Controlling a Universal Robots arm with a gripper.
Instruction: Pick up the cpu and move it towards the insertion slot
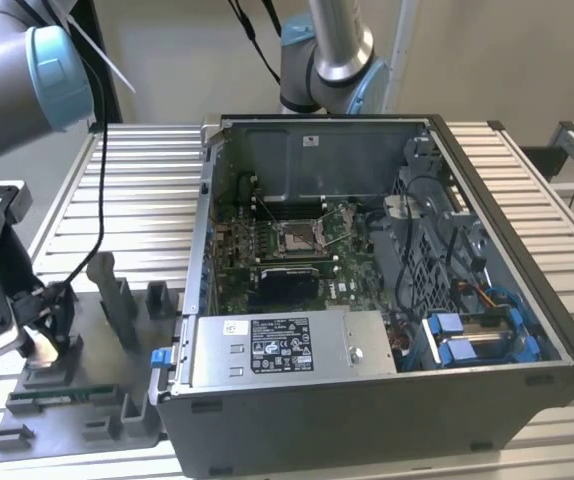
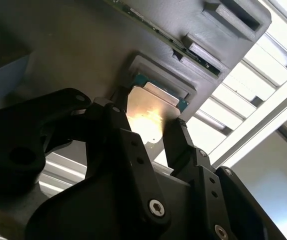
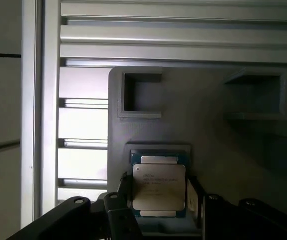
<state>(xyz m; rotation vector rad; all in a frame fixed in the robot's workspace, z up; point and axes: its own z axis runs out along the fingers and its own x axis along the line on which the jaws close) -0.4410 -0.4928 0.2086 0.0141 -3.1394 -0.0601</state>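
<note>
The hand [image 1: 42,335] is down low over the grey tray [image 1: 97,400] at the exterior view's left, well apart from the open computer case [image 1: 367,400]. In both wrist views its two black fingers [image 3: 121,197] are set narrow, one against each of two opposite edges of the chip [image 3: 158,187], so the hand [image 3: 158,194] grips the chip across its width. The chip lies flat in a shallow square recess of the tray [image 3: 208,135], silvery top up, with a thin green rim showing around it.

In the second wrist view the fingers [image 2: 118,125] flank the bright metal top of the chip [image 2: 151,112], and the raised lip of the recess runs along the chip's far side. The hand [image 2: 148,126] leaves the rest of that top uncovered.

The recess sits close to one edge of the tray, with the slatted metal desk [image 1: 137,180] just beyond it. Two deeper square pockets [image 3: 141,95] lie further along the tray.

In the exterior view, upright grey posts [image 1: 117,300] stand on the tray between the hand and the case. A narrow green memory stick [image 1: 62,397] lies near the tray's front edge. The case's side wall rises between tray and board, and the case is open on top. The socket [image 1: 300,237], silver-framed, sits on the green board inside, uncovered from above.
</note>
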